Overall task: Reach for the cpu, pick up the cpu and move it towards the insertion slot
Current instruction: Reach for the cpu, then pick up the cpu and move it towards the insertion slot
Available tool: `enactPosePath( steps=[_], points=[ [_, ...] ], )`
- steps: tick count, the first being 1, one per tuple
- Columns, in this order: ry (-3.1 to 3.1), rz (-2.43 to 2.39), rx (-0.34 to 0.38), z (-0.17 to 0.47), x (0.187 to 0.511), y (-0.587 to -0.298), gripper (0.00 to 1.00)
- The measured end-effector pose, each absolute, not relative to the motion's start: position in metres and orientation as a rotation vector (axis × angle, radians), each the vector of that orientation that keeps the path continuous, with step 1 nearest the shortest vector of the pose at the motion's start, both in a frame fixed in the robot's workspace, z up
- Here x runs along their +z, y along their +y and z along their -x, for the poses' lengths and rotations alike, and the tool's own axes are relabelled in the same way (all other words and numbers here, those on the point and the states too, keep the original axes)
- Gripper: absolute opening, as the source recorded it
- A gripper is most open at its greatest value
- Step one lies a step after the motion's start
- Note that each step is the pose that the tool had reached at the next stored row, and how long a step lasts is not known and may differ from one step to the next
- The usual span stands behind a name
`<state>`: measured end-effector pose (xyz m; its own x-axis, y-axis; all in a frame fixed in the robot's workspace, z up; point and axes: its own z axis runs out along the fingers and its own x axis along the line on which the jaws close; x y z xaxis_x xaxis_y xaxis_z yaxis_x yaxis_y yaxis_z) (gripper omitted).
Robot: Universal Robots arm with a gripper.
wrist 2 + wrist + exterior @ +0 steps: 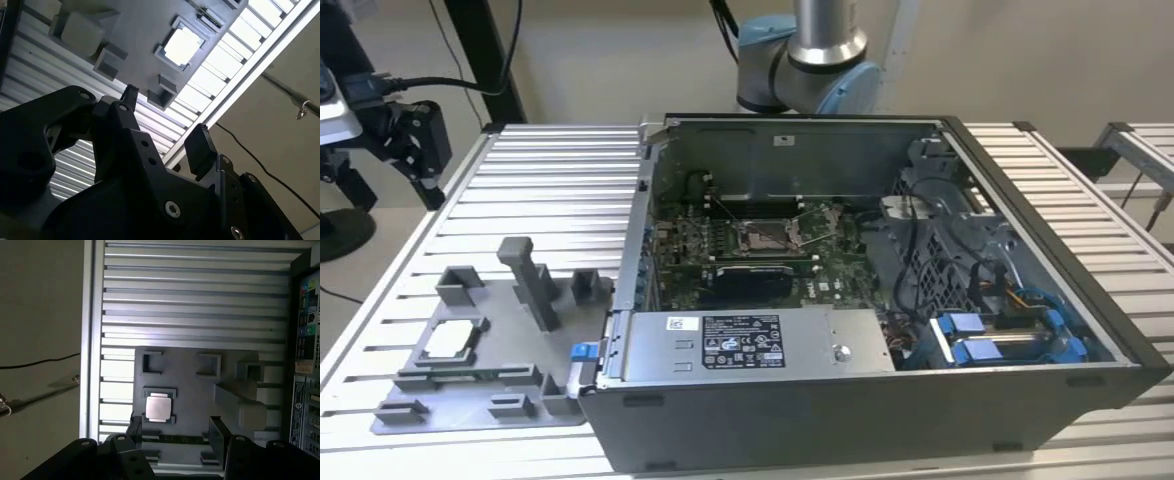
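Though the end effector (pixel 175 429) gapes, the cpu (pixel 158 407) (framed) lies untouched.

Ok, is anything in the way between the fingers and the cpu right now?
Nothing visible is. In the first wrist view the fingers are open, with bare space between them and the cpu, which lies uncovered on the grey fixture plate. The tall grey post stands off to one side.

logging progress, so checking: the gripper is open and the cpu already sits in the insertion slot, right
No. In the first wrist view the cpu lies in its nest on the grey fixture plate, not in the insertion slot. The gripper is open, as you said.
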<state>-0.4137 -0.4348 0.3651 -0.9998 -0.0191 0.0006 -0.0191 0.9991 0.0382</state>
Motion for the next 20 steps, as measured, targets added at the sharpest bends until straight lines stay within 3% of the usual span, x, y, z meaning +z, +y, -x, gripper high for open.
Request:
enactPosePath(
  steps=[11,12,20],
  points=[
    [-3.140,-0.030,-0.060,0.4137,0.3651,-0.4349,0.00],
    [-3.140,-0.030,-0.060,0.4137,0.3651,-0.4349,1.00],
    [-3.140,-0.030,-0.060,0.4137,0.3644,-0.4349,1.00]
  ],
)
